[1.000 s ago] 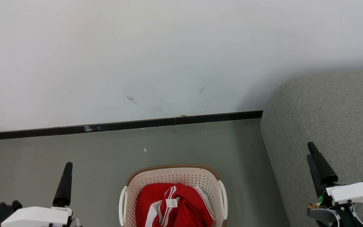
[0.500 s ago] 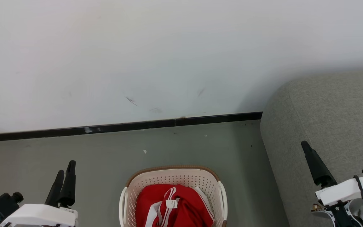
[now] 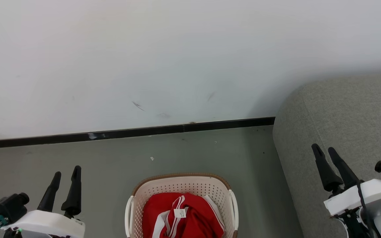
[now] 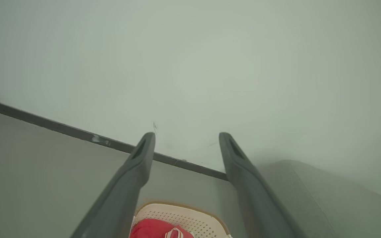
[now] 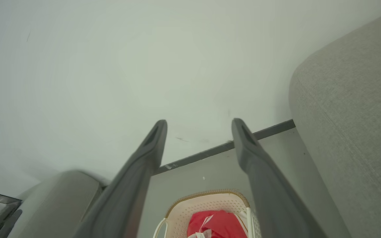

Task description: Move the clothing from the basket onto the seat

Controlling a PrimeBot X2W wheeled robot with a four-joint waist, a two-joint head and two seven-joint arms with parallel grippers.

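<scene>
Left gripper [image 3: 67, 171]: fingers spread wide, holding nothing, over the floor [image 3: 111, 158].
Basket [image 3: 182, 175]: on the floor between the two grippers. A finger snagging its perforated wall would likely drag it along.
Clothing [image 3: 190, 221]: a crumpled red heap inside the basket — a shallow pinch may lift one layer and spill it onto the floor.
Clothing axis: the white stripes [image 3: 171, 218] run toward the wall [image 3: 144, 59], tag [image 3: 180, 213] facing up. The heap's length is cut off by the frame, so I cannot tell.
Right gripper [image 3: 322, 147]: fingers parted wide, empty.
Seat [image 3: 352, 115]: right of the basket, apart from it.
</scene>
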